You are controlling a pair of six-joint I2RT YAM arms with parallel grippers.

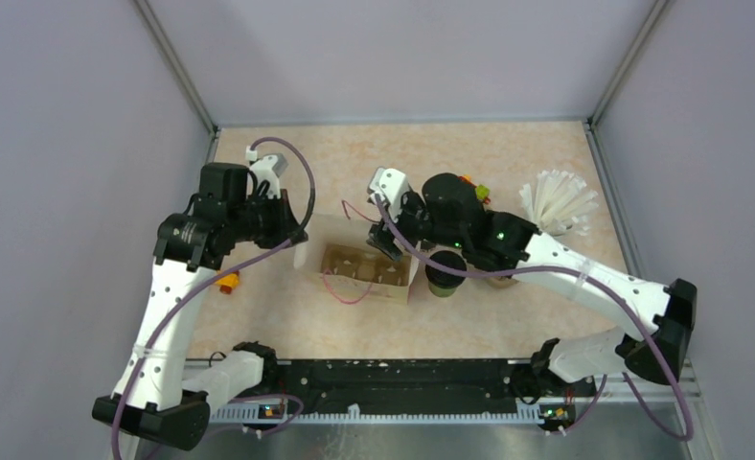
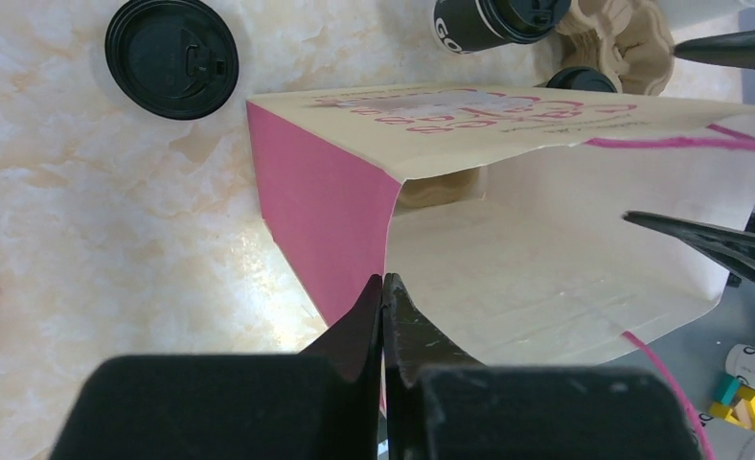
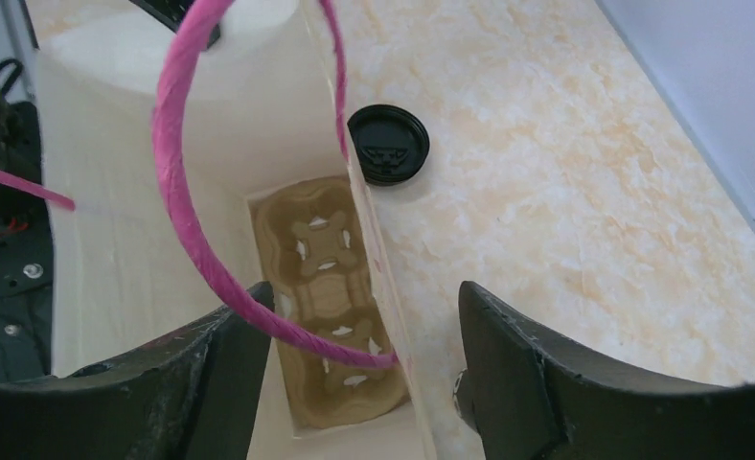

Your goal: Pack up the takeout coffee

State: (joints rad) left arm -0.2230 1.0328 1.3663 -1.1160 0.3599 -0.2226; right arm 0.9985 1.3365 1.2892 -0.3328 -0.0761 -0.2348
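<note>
Black and pinched shut, the left claw point(image 2: 383, 292) grips the rim at the left end of a cream paper bag point(image 2: 546, 278) with pink sides, standing open on the marbled table point(image 2: 86, 240). We see the right claw point(image 3: 364, 316) spread wide over the bag's mouth, a pink cord handle point(image 3: 168, 153) looping between its jaws, nothing clamped. A brown pulp carrier point(image 3: 328, 278) lies at the bag's bottom. Outside, a black takeout cup point(image 1: 446, 271) with white lettering stands just beside the bag's right end, a second carrier point(image 2: 615, 38) just to its right. A round black lid point(image 3: 388, 144) rests by the bag's far wall; no cup sits beneath. White straws point(image 1: 558, 203) fan out at the far right.
</note>
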